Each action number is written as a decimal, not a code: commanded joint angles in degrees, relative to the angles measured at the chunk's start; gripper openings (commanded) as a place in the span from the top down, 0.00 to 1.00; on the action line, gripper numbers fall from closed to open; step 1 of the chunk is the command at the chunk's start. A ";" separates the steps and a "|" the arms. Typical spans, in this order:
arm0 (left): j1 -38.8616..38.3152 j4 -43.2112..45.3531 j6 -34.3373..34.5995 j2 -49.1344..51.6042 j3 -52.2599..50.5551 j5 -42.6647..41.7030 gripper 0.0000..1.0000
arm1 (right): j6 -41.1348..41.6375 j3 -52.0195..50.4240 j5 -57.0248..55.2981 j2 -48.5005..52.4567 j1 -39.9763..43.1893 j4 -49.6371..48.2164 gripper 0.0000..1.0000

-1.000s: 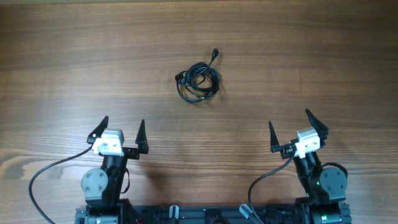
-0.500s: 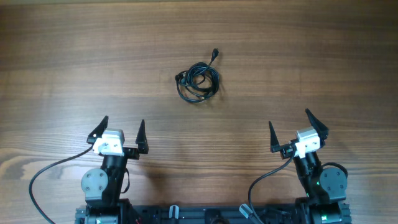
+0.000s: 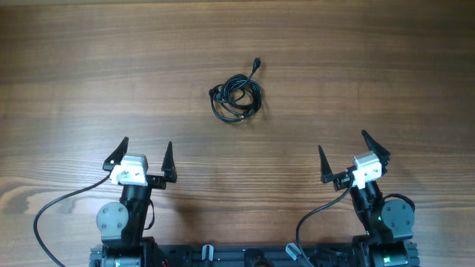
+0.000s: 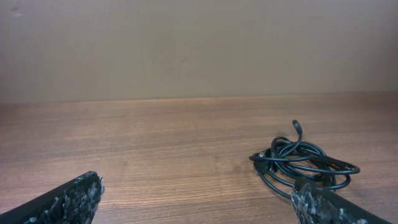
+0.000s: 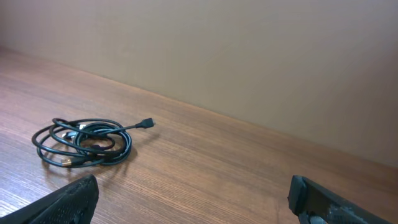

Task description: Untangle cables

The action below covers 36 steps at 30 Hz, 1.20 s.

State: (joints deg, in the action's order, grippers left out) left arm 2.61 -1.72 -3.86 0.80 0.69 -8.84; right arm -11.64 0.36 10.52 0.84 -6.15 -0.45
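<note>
The cables point(image 3: 237, 96) lie in one small bunch of thin black loops on the wooden table, near the middle and a little toward the far side. One plug end point(image 3: 257, 64) sticks out at the upper right. The bunch also shows in the left wrist view point(image 4: 305, 163) and the right wrist view point(image 5: 82, 142). My left gripper point(image 3: 143, 153) is open and empty at the near left, well short of the cables. My right gripper point(image 3: 344, 154) is open and empty at the near right, also apart from them.
The wooden table point(image 3: 371, 74) fills the overhead view. Thicker black wires point(image 3: 56, 204) run from the grippers back toward the near edge. A plain beige wall point(image 4: 199, 43) stands behind the table's far edge.
My right gripper has shifted very slightly to the left. The cables and the left arm have not moved.
</note>
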 commanded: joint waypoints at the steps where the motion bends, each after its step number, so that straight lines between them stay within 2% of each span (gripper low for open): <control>1: -0.22 0.57 -0.87 -0.42 -0.33 -0.70 0.00 | 1.07 -0.04 1.18 -0.31 0.24 -0.59 0.00; 7: -0.26 1.14 0.02 -0.35 2.97 -1.16 0.00 | 1.22 3.30 1.64 -0.22 0.24 0.44 0.00; 13: -0.26 -5.22 0.00 5.46 13.27 -3.26 0.00 | 3.17 9.35 6.29 4.81 0.24 1.86 0.00; 18: -0.26 -11.96 0.02 19.12 26.84 -7.52 0.00 | 4.76 20.26 8.04 16.17 0.24 5.14 0.00; 22: -0.28 -19.15 0.02 32.15 39.50 -11.91 0.00 | 4.72 32.06 10.03 27.96 0.22 12.37 0.00; 29: -5.49 -41.51 -0.02 58.16 66.45 -13.20 0.00 | 1.97 55.25 10.73 50.86 -0.81 30.51 0.00; 32: -8.09 -43.36 0.00 66.60 72.54 -13.25 0.00 | 1.14 62.03 10.80 58.90 -2.80 34.88 0.00; 36: -9.01 -43.15 0.76 71.49 72.57 -14.88 0.00 | 1.29 64.46 14.58 64.67 -3.21 35.60 0.00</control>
State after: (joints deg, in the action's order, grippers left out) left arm -5.67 -44.60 -3.79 69.36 72.25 -21.12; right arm -9.34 62.70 21.08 62.26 -9.02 35.03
